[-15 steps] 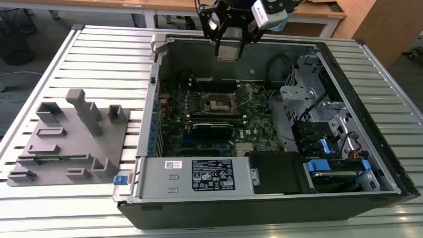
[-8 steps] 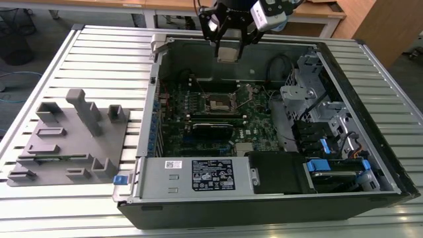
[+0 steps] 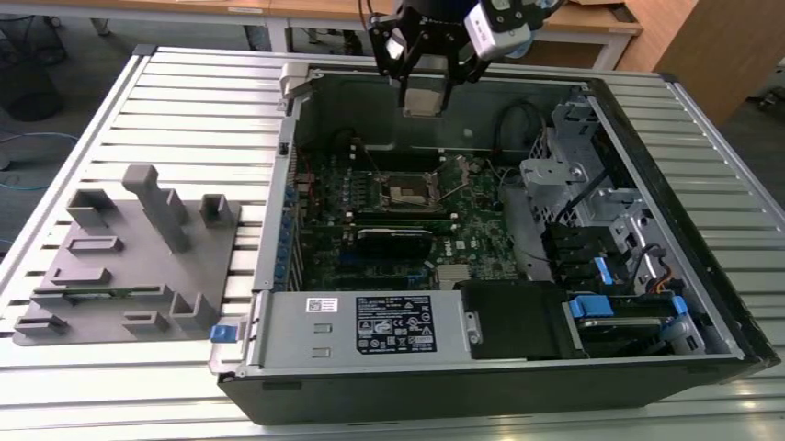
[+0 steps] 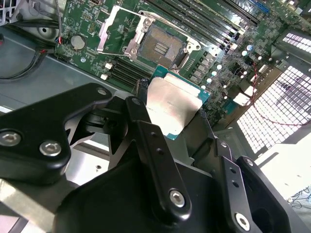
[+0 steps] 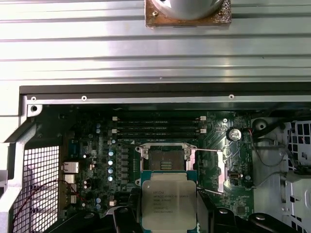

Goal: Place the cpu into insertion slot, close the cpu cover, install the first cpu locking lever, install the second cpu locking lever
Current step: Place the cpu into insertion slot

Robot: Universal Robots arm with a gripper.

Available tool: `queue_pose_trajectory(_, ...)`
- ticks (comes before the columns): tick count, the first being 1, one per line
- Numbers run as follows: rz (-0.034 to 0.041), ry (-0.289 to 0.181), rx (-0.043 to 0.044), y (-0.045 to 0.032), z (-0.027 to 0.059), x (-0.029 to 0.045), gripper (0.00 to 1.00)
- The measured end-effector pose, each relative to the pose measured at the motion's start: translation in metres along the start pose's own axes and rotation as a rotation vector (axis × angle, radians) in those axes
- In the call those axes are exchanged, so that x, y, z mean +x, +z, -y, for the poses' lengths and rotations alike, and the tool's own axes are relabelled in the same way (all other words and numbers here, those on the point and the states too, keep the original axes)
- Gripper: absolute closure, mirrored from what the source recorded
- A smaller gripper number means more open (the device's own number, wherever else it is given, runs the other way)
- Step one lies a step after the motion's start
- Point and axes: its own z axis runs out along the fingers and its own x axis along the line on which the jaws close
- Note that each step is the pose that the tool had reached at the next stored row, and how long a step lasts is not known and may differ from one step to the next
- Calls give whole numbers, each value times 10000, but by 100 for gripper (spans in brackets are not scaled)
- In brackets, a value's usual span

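My gripper point(image 3: 425, 92) hangs above the back of the open computer case, shut on the cpu point(image 3: 424, 99). In both wrist views the cpu point(image 4: 172, 107) point(image 5: 168, 201) is a flat square chip with a silver-grey top and green edge, clamped between black fingers point(image 4: 146, 131). Below it on the green board, the insertion slot point(image 3: 409, 188) point(image 4: 159, 46) point(image 5: 165, 158) lies bare with its dark centre showing. The cpu cover point(image 4: 106, 31) point(image 5: 221, 179) is swung open to one side of the slot. A thin wire locking lever point(image 5: 209, 151) stands unlatched beside it.
The case walls point(image 3: 276, 230) surround the board. Black memory sticks point(image 3: 399, 217) lie just in front of the slot, and a power supply point(image 3: 356, 326) fills the front. Drive bays and cables point(image 3: 613, 239) crowd the exterior view's right. A grey fixture point(image 3: 123, 266) sits on the slatted table.
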Motion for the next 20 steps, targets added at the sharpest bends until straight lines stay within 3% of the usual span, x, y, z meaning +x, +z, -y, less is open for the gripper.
queue_pose_trajectory(15, 0, 0, 1, 32, 3, 0, 46)
queue_pose_trajectory(20, 0, 0, 5, 85, 8, -1, 46)
